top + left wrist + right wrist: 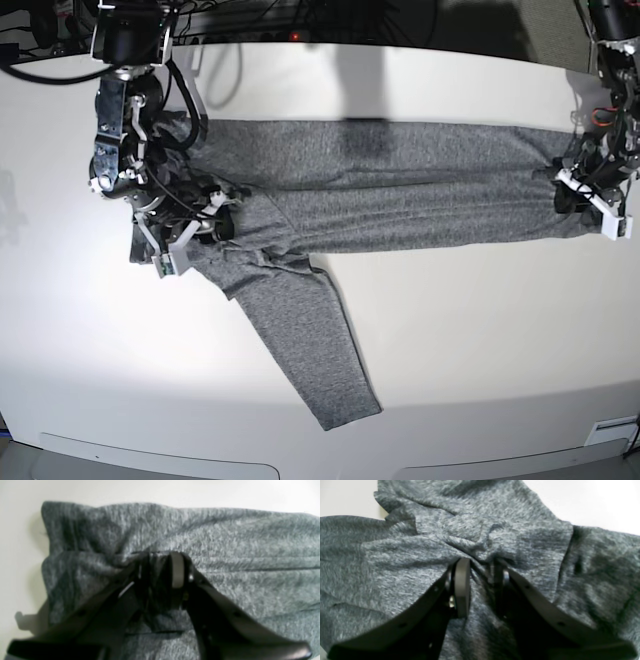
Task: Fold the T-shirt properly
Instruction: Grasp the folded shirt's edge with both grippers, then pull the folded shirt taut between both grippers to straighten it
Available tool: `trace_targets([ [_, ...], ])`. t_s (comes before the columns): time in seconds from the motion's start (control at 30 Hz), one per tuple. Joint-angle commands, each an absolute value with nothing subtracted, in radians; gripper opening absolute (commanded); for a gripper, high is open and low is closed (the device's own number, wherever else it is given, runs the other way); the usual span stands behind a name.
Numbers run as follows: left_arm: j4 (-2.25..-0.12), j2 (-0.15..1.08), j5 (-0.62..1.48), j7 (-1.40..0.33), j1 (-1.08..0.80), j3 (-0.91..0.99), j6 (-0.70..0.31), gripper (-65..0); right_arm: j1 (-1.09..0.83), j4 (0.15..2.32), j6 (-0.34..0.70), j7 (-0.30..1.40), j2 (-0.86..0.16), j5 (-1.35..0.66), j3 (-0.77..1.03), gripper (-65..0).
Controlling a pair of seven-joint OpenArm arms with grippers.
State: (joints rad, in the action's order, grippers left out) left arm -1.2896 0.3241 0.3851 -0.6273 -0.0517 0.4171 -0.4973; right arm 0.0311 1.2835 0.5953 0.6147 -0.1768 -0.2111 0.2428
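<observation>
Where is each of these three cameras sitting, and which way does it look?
Left wrist: on the left arm, looking down its left gripper, shut on the T-shirt near its edge on the white table.
Right wrist: on the other arm, looking down the right gripper, pinching bunched cloth.
Base: overhead, facing down on the whole table; both arms show at opposite ends.
All three share the grey shirt.

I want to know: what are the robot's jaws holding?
Both grippers pinch the T-shirt: the left gripper near one end, the right gripper at the bunched other end.
</observation>
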Motion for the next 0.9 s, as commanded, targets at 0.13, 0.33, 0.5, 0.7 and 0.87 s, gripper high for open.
trace_targets([
  [0.13, -1.302, 0.344, 0.393, -0.614, -0.039, 0.421, -0.497, -52.1, 0.03, 1.282, 0.56, 0.678, -0.233, -0.147, 0.249, -47.7],
  [0.33, -1.303, 0.347, 0.394, -0.634, -0.036, 0.422, -0.499, -52.1, 0.033, 1.282, 0.566, 0.677, -0.279, -0.213, 0.249, -47.7],
  [0.5, -1.304, 0.365, 0.467, -0.693, -0.028, 0.422, -0.505, -52.1, 0.033, 1.285, 0.616, 0.678, -0.28, -0.305, 0.249, -47.7],
  [0.7, -1.31, 0.4, 0.537, -0.676, -0.027, 0.422, -0.581, -52.1, 0.033, 1.351, 0.693, 0.675, -0.28, -0.4, 0.249, -47.7],
  [0.87, -1.333, 0.425, 0.512, -0.604, -0.028, 0.422, -0.667, -52.1, 0.033, 1.467, 0.692, 0.68, -0.28, -0.401, 0.249, -47.7],
])
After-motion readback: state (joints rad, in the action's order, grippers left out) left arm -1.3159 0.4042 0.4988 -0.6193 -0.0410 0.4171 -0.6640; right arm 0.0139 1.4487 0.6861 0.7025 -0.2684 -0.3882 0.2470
